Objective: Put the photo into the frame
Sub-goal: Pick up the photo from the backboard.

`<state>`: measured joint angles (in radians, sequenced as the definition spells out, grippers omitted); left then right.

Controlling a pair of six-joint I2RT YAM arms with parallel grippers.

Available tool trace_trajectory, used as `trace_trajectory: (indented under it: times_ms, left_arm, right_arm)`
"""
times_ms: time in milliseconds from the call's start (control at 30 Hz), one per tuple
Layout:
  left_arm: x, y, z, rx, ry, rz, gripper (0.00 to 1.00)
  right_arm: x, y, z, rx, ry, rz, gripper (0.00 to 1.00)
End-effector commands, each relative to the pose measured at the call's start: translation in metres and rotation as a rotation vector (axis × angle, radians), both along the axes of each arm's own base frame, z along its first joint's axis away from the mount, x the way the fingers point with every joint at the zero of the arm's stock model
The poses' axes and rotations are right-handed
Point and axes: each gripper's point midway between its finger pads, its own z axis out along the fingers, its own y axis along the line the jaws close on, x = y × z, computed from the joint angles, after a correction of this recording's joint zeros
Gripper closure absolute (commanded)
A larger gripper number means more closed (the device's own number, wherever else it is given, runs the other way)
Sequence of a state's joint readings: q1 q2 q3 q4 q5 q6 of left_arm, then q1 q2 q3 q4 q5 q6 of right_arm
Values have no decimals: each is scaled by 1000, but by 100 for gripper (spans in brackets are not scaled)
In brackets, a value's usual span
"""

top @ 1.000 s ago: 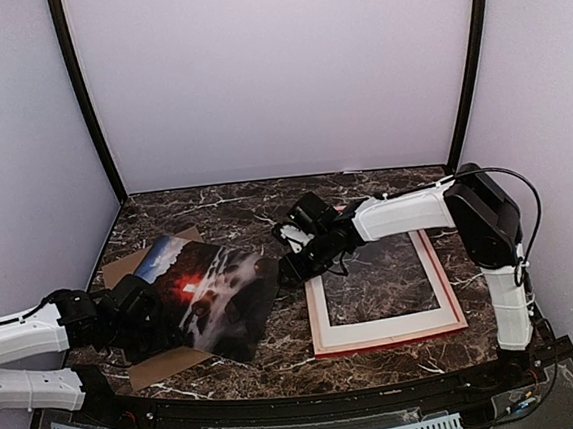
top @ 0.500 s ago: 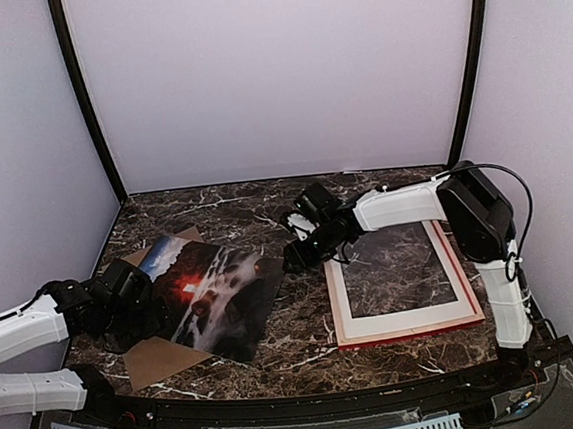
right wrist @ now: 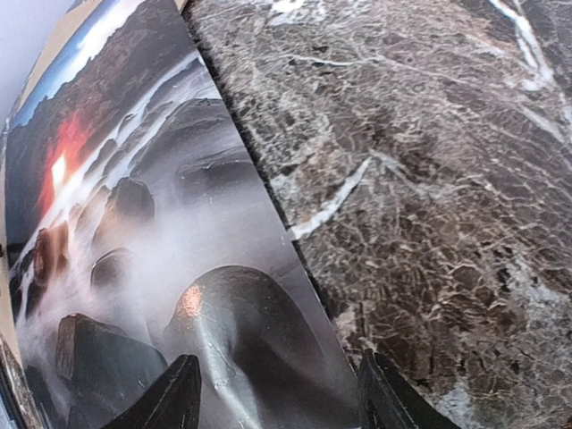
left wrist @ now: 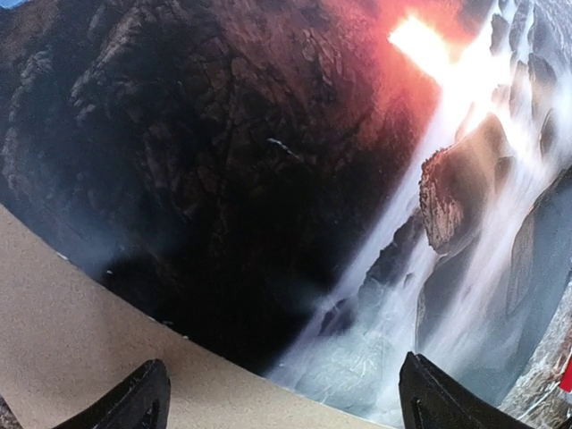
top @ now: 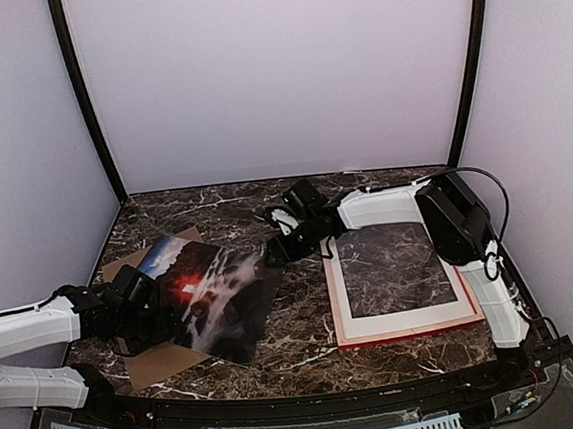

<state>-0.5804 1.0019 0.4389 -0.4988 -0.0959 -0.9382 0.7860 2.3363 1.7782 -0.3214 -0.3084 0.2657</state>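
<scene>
The photo, a dark landscape with a red glow, lies skewed over a brown backing board at the left. My left gripper sits at its left edge, open; in the left wrist view the left gripper straddles the photo where it meets the board. My right gripper hovers open at the photo's right corner; in the right wrist view the right gripper spans the edge of the photo. The frame lies flat at the right, pale side up, with a red rim.
Dark marble tabletop shows through the frame's opening and between photo and frame. Pale booth walls close in the back and sides. A black rail runs along the near edge by the arm bases.
The frame has slid to the right. My right gripper has left it and moved left to the photo's corner. My left gripper has opened wider at the photo's left edge.
</scene>
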Motion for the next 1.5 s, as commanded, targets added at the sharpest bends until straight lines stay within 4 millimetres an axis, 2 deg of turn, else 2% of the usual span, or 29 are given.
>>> trace_trajectory:
  times_ms: [0, 300, 533, 600, 933, 1133, 1267, 1467]
  left_arm:
    - [-3, -10, -14, -83, 5, 8, 9]
    - [7, -22, -22, -106, 7, -16, 13]
    - [25, -30, -13, -94, -28, -45, 14]
    - [29, -31, -10, -85, -36, -54, 14]
    - [40, -30, -6, -25, -43, -84, 15]
    - [43, -34, 9, -39, -64, -101, 11]
    - [46, -44, 24, -92, -90, -126, 8]
    - [34, -68, 25, -238, -39, -160, 8]
  right_arm:
    - [-21, -3, -11, 21, 90, 46, 41]
    - [-70, -17, -4, 97, 192, 77, 50]
    - [-114, -22, 1, 107, 211, 109, 58]
    - [-119, -24, 3, 110, 208, 97, 60]
    - [-117, -38, 14, 103, 173, 29, 69]
    - [-105, -43, 32, 126, 159, -68, 75]
    - [-96, -50, 39, 165, 190, -159, 78]
    - [-90, -57, 43, 237, 257, -255, 81]
